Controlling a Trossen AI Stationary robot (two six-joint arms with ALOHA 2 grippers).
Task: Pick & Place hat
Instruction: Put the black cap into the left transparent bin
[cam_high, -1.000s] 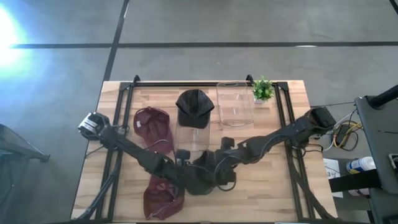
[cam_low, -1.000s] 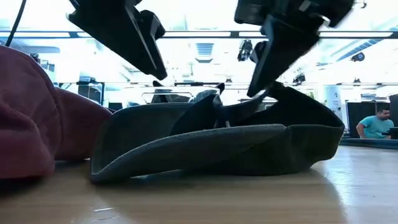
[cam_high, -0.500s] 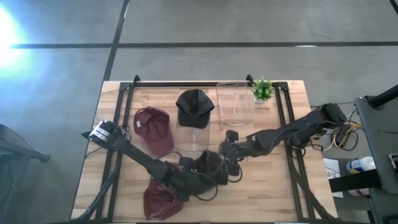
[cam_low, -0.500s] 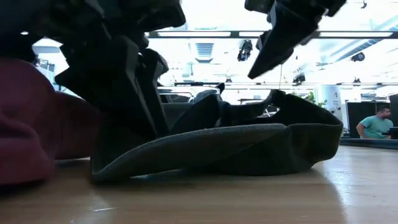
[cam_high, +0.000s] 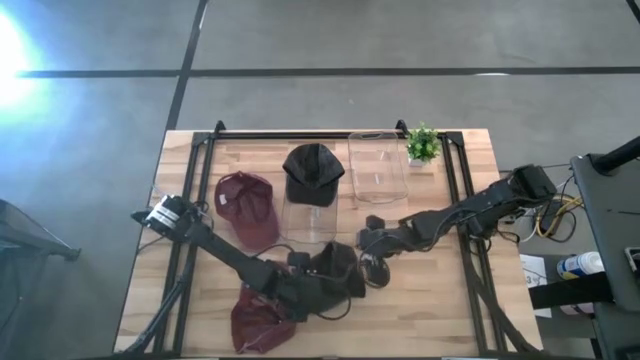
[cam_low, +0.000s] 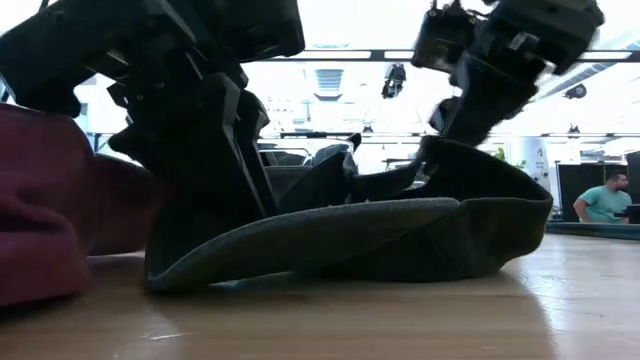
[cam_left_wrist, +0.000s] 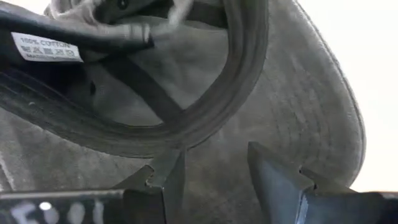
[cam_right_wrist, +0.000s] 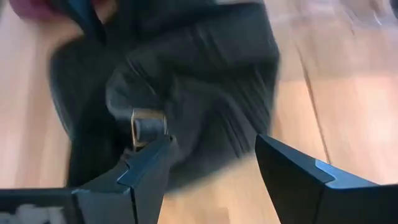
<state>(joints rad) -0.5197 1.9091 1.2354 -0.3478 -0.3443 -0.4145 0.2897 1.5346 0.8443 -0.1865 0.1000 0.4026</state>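
High view first: we see a wooden tabletop (cam_high: 440, 300) with both dark arms reaching toward its near middle, where a dark grey hat (cam_high: 335, 278) lies upside down. Our left pincer (cam_high: 318, 292) sits at the hat's near-left edge, and our right pincer (cam_high: 372, 262) is just beside its right side. A maroon hat (cam_high: 258, 318) lies at the near edge, touching or nearly touching the grey one, and a second maroon hat (cam_high: 246, 200) rests farther back on the left. A black hat (cam_high: 313, 170) sits at the far side, above a clear container (cam_high: 308, 222), and another clear container (cam_high: 378, 168) stands beside it, near a small green plant (cam_high: 423, 143) in the far right corner.

From the low view the dark grey hat (cam_low: 350, 235) rests on the wood with its brim toward us, our left pincer (cam_low: 215, 170) pressed down against its left part and our right pincer (cam_low: 470, 100) above its right part. A person (cam_low: 604, 198) sits in the room behind.

From the left wrist view our left pincer (cam_left_wrist: 214, 180) is spread apart, its fingers (cam_left_wrist: 273, 177) over the hat's brim and inner band, gripping nothing. From the right wrist view our right pincer (cam_right_wrist: 214, 165) is also spread wide, just above the hat's strap buckle (cam_right_wrist: 148, 121), holding nothing.
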